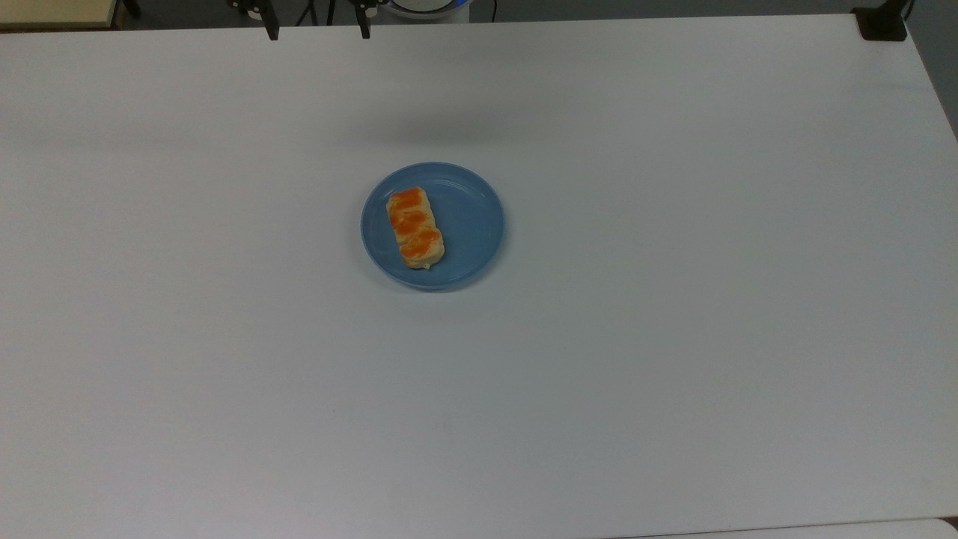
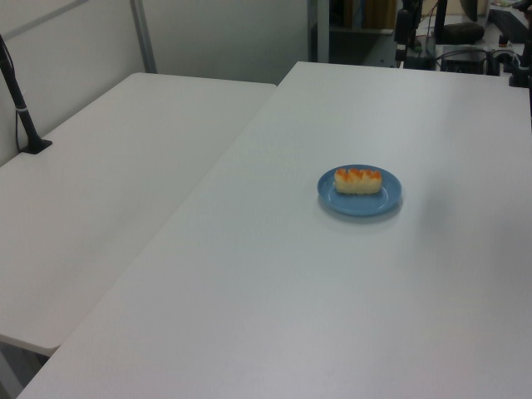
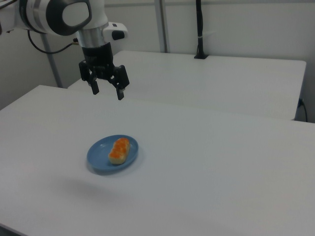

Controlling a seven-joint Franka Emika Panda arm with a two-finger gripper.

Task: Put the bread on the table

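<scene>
1. In the top view, a big, smooth, plain white desk (image 1: pixel 673 337) takes up most of the picture. Near its middle sits a round blue plate (image 1: pixel 471 224) with a low raised rim. The small, long, pale-tan braided bread (image 1: pixel 415 227) with shiny orange patches on top lies inside the plate, on the top view's left half of it. At the top edge, two thin black tips of the black two-finger tool (image 1: pixel 317 28) poke into view, far apart from each other and well apart from the plate.

2. In the left view, the bread (image 2: pixel 358 179) lies flat in the blue plate (image 2: pixel 362 204), and the plate rests on the white desk (image 2: pixel 274 291). A second white desk (image 2: pixel 100 191) stands just beside it on the left view's left.

3. In the right view, the tool (image 3: pixel 107 90) hangs in the air on a white robot arm (image 3: pixel 64 14), above and behind the plate (image 3: pixel 98 158). Its two black fingers (image 3: pixel 120 93) are spread wide and hold nothing. The bread (image 3: pixel 119 150) lies in the plate on the desk (image 3: pixel 221 167).
</scene>
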